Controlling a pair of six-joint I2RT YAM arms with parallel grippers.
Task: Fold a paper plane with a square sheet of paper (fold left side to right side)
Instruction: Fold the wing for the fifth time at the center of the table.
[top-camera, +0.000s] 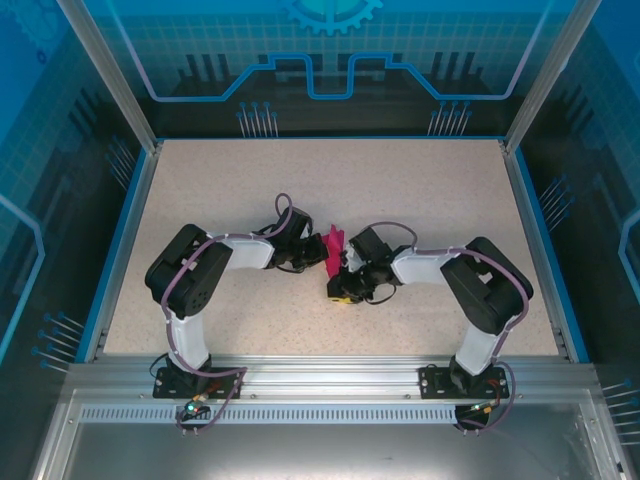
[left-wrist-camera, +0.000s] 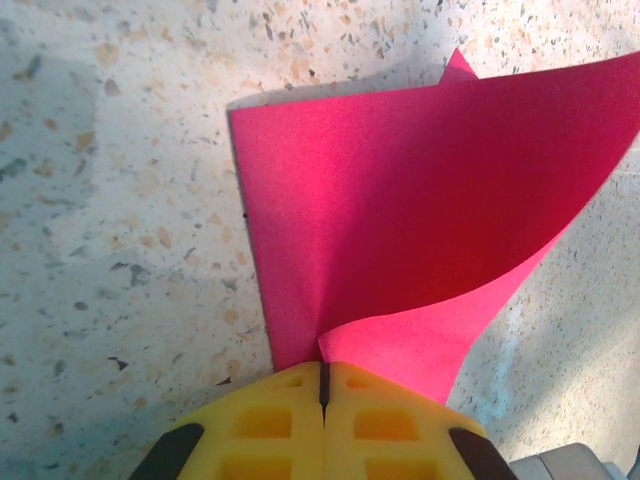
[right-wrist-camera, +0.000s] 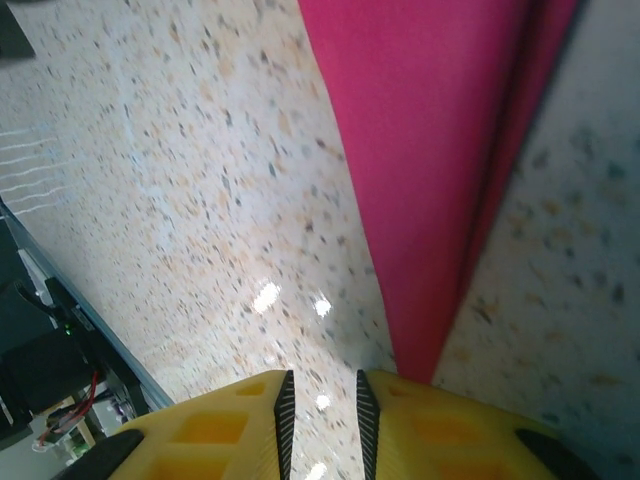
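The square sheet of paper (top-camera: 334, 248) is magenta-pink and stands partly lifted off the table between the two arms. My left gripper (top-camera: 316, 256) is shut on its left edge. In the left wrist view the sheet (left-wrist-camera: 400, 200) curls up and to the right from the closed yellow jaws of that gripper (left-wrist-camera: 323, 375), with one layer flat on the table beneath. My right gripper (top-camera: 343, 292) sits low just in front of the paper. Its jaws (right-wrist-camera: 322, 385) stand slightly apart with only table between them. The sheet (right-wrist-camera: 430, 150) runs down to the right fingertip (right-wrist-camera: 420, 400).
The speckled beige table (top-camera: 400, 180) has a blue rim and glass walls on three sides. An aluminium rail (top-camera: 330, 375) carries both arm bases at the near edge. Cables loop over each wrist.
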